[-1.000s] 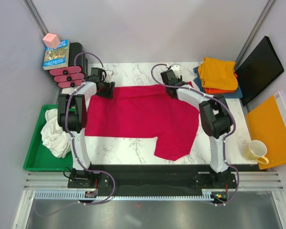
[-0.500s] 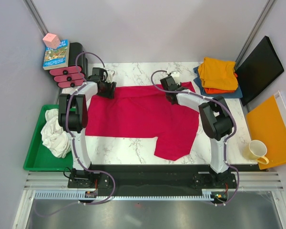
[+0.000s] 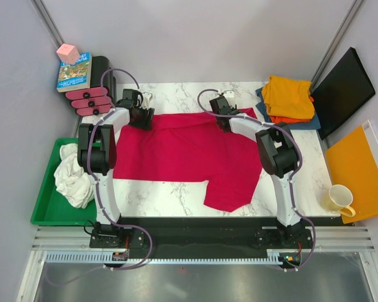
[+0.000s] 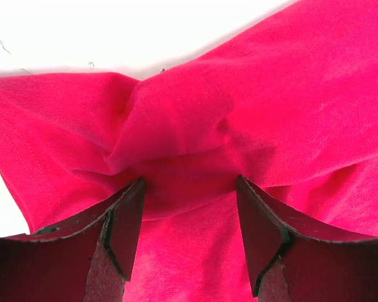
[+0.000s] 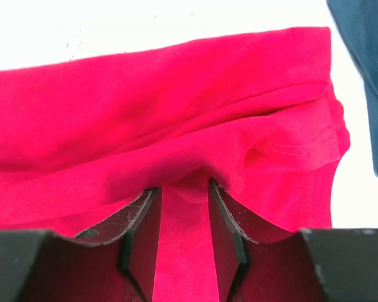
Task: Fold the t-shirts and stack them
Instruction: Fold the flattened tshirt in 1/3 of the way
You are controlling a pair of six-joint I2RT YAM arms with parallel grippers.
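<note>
Shirt in hand: the red shirt point(image 3: 189, 154) lies spread flat on the bench point(image 3: 176, 91), in the centre of the overhead view; its long axis runs left to right across the picture, with one flap reaching toward the lower right.
Left fingers: the left fingers point(image 4: 123, 236) stand well apart over a gathered hump of red cloth at the shirt's upper left corner; the cloth puckers in toward the gap between them.
Right fingers: the right fingers point(image 5: 142, 236) are closing on a narrow ridge of the same shirt along its upper edge, right of centre; a hemmed end (a sleeve, by the look of the stitching) lies just past them, at the right of the wrist view.
Key relation: both grippers sit on the upper edge, so nearly the whole shirt lies below the fingers in the overhead frame; neither arm is nearer, each is at its own end.
Likely next move: carrying that edge down the frame over the body to make a fold, I judge; the two ends should travel level or the crease will slant.
Stack: the folded shirts point(image 3: 288, 97) sit at the upper right, near the right gripper and well apart from the left.
Waiting: a white shirt point(image 3: 72, 173) lies crumpled in the green tray point(image 3: 47, 211) at the left.
</note>
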